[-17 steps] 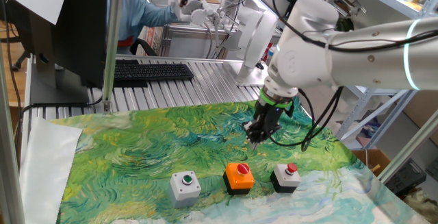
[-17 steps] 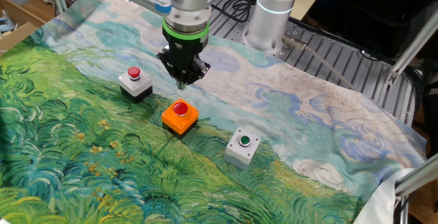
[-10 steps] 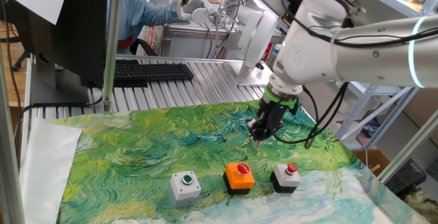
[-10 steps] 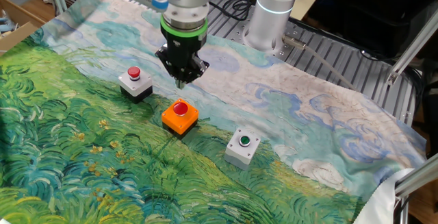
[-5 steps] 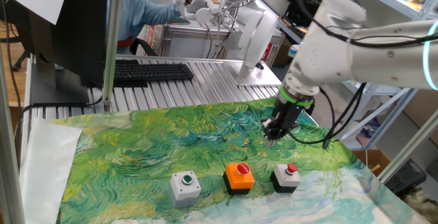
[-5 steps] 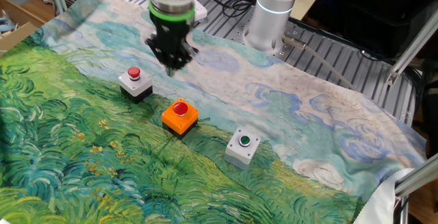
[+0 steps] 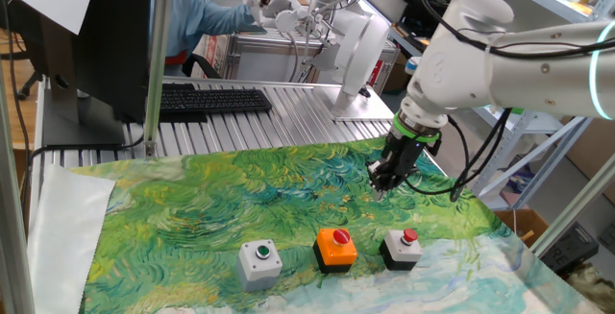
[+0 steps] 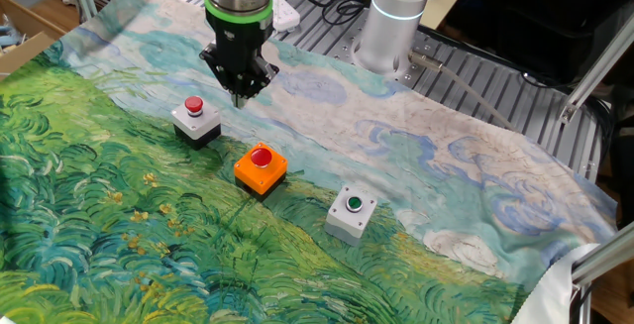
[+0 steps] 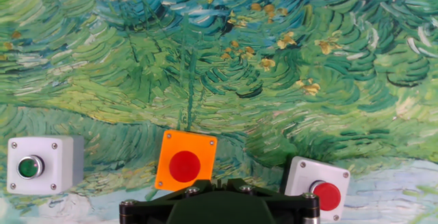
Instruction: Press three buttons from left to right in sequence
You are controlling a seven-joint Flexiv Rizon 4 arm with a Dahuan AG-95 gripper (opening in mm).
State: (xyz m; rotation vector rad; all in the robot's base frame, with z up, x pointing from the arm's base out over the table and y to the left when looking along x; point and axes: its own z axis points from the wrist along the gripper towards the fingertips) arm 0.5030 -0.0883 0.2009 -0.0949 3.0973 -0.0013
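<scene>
A cluttered lab bench seen from two sides.
The surface [image 7: 288, 103] is ribbed aluminium, draped with a cloth [image 7: 211, 208] printed in swirling green and blue brushstrokes. A black keyboard [image 7: 211, 100] lies on the bare metal behind the cloth, beside a dark monitor [image 7: 86, 36]. Behind it a person in a blue top [image 7: 192, 16] sits at another bench. Shelving [image 7: 548, 7] stands at the right edge, and silver frame posts [image 7: 159, 60] rise from the surface.

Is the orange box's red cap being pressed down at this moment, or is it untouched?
Untouched. The gripper hangs in the air beside the grey-white box with the red button, clear of the orange box; its red cap stands free.
</scene>
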